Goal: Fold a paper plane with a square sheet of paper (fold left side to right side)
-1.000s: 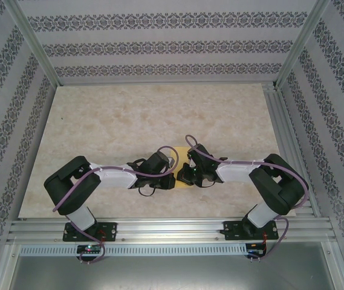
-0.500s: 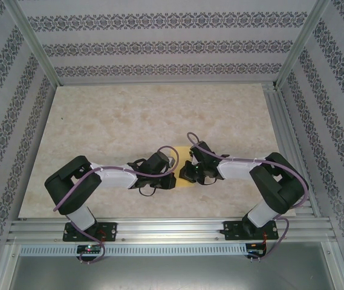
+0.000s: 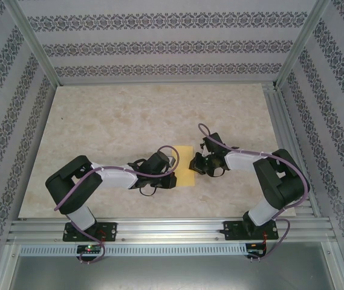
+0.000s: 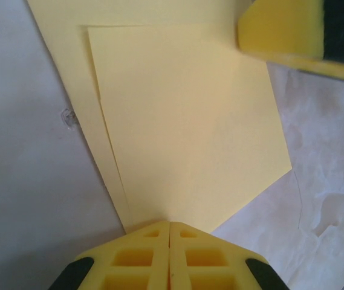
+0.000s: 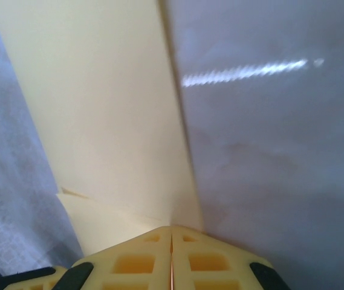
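Note:
The square sheet of paper (image 3: 185, 171) lies folded on the table as a narrow yellow rectangle between the two grippers. In the left wrist view the paper (image 4: 184, 121) shows two layers, the upper one set slightly in from the lower one's left edge. My left gripper (image 3: 173, 180) is shut, its tips (image 4: 170, 223) resting on the paper's near corner. My right gripper (image 3: 194, 163) is shut too, its tips (image 5: 172, 227) resting on the paper (image 5: 99, 109) along its right edge. One of the right gripper's fingers (image 4: 280, 30) also shows in the left wrist view.
The marble-patterned table (image 3: 129, 115) stretches wide behind and to both sides of the paper. Aluminium rails (image 3: 172, 228) run along the near edge and the right side (image 3: 283, 127). Patterned walls enclose the space. A small speck (image 4: 69, 118) lies left of the paper.
My right gripper has slid away from me and to the right, off the top of the paper, uncovering more of it. The left arm has stayed put.

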Robot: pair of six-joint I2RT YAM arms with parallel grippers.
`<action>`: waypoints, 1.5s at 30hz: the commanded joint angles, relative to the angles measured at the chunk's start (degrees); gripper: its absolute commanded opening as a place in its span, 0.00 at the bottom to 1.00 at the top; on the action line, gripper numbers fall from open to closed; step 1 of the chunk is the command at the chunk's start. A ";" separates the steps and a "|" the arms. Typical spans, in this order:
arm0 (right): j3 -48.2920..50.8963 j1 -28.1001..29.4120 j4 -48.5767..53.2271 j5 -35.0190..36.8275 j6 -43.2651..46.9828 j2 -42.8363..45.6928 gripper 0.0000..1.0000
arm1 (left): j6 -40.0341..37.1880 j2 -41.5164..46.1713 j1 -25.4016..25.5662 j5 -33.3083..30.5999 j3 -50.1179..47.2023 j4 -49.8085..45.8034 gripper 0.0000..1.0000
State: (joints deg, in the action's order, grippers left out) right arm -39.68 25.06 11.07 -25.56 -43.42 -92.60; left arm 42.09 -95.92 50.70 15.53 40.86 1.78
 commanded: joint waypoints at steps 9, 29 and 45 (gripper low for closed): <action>-1.79 -6.31 5.96 4.02 6.37 6.90 0.18 | -1.67 2.56 0.24 -1.05 0.73 -6.41 0.14; 12.88 2.86 -12.83 -3.04 -10.80 15.17 0.43 | -3.71 9.28 -6.83 0.50 4.44 -7.11 0.34; 11.95 2.89 -8.96 -2.03 -8.35 14.91 0.43 | -5.79 -3.85 -8.42 6.84 10.72 -2.92 0.32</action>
State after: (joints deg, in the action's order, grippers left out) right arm -27.44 27.40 1.89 -28.58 -52.62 -77.43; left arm 37.71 -98.94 42.76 20.73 49.82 -3.90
